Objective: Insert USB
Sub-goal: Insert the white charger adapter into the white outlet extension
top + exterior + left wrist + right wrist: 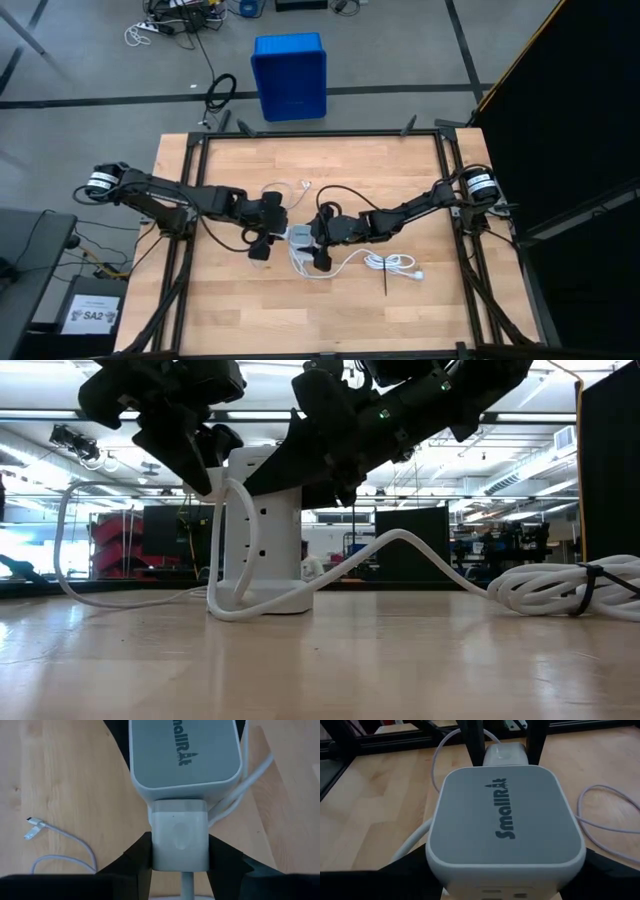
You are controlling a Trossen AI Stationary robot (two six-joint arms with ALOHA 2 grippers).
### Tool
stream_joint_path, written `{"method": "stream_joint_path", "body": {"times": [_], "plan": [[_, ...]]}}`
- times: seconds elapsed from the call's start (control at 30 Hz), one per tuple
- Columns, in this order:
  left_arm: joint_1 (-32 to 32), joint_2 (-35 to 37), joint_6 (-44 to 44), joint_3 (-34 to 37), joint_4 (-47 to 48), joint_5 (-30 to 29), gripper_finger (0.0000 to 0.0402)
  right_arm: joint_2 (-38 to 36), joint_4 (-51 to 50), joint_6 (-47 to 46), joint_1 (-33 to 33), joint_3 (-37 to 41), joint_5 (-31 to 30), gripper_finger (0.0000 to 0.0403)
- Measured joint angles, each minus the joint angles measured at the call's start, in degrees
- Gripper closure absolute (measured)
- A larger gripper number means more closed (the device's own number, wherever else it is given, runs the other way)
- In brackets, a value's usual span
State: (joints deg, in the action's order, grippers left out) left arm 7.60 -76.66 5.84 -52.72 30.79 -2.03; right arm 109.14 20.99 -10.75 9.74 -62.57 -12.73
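Left gripper (179, 865) is clamped on a small white charger block (179, 840), fingers (135, 862) pressed against its two sides, the block held against the side of a white power tower (182, 755) marked SmallRig. Right gripper (507, 887) grips the tower's body near the bottom of the right wrist frame, jaws closed on its flanks, steadying it at the centre of the table (230, 310) in the high view.

USB cable (65, 845): thin, whitish-grey, lying loose on the wood at lower left of the left wrist frame, its small white plug end (32, 827) free and pointing away from the tower. In the high view its loop shows just above the two grippers. Its other end runs into the white block between the left gripper's fingers; the left gripper holds it by that block.

Handling judgement: light, limp, likely to slide and curl when nudged; the cord gives no control of the plug. Best taken by the rigid plug shell, square across its flat faces.

Thicker white cord (385, 263), bundled with a black tie, lies lower right of centre.
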Motion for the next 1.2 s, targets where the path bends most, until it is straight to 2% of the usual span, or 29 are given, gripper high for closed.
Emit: {"method": "stream_joint_path", "body": {"times": [0.2,0.37,0.47,0.57,0.7,0.97,1.13,1.2], "plan": [[0.0,-3.9,0.4,-2.8,3.1,0.9,0.0275,0.0,0.0,0.4,0.0,0.0,0.1,0.0142],[0.0,-4.5,0.3,-4.4,5.1,1.1,0.0274,0.0,0.0,0.4,0.2,0.0,0.0,0.0142],[0.0,-4.6,0.4,-4.8,5.4,0.1,0.0254,0.0,-0.2,0.3,0.2,0.0,0.0,0.0142],[0.1,-5.0,0.7,-4.9,-0.4,-0.7,0.0225,0.0,-1.2,0.0,0.2,-0.2,-0.3,0.0142],[0.1,-4.9,1.2,-4.8,-0.5,-1.5,0.0203,0.0,-1.2,0.2,0.3,-0.2,-0.4,0.0142],[0.3,-1.2,0.1,-4.8,0.7,-2.7,0.0207,0.0,-1.0,-0.1,0.3,-0.2,-0.5,0.0142],[0.3,4.0,-0.3,-5.5,-2.6,-3.3,0.0208,0.1,-0.7,-0.6,0.2,-0.3,-0.5,0.0142],[0.3,6.7,-0.3,-5.4,-0.2,-3.8,0.0208,0.1,-0.8,-0.5,0.2,-0.3,-0.5,0.0142]]}}
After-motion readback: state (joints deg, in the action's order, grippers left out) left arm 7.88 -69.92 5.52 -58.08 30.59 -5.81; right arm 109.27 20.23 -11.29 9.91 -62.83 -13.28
